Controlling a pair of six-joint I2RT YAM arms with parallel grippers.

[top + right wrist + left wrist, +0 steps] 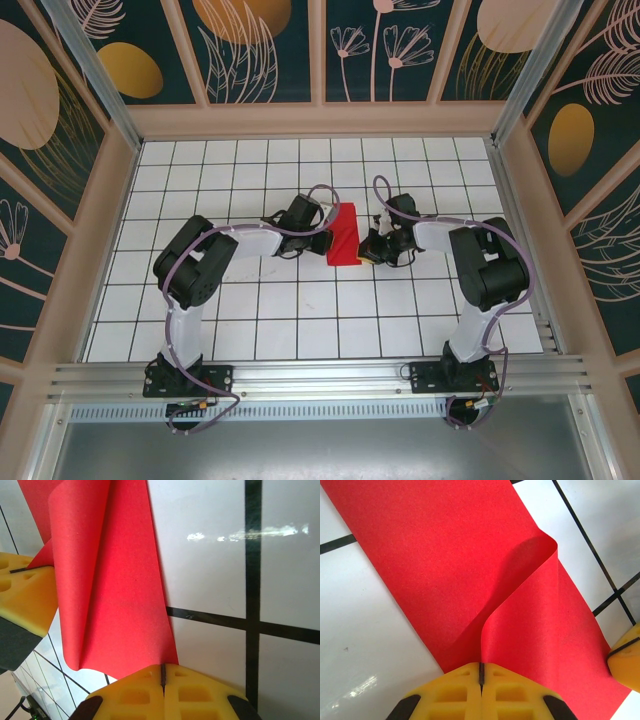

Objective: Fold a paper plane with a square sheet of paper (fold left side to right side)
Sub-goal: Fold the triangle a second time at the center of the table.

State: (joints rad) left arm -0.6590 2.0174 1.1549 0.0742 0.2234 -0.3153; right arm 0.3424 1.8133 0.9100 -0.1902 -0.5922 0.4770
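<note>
Left gripper (481, 679) is pinched tight on the square sheet of paper (445, 555), and right gripper (163, 680) is clamped on a corner too. The sheet sits mid-table (300, 320) between them, half curled over. Risk imo: an uneven pull skews the crease or tears it. The wrist views show the loose curl, while the top view flattens it into a red wedge.

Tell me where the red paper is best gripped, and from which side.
Pinch the square sheet of paper at its lifted, curled-over edge, coming in low from the side: the rest lies flat on the table. The left gripper and right gripper are shut on such edges.
</note>
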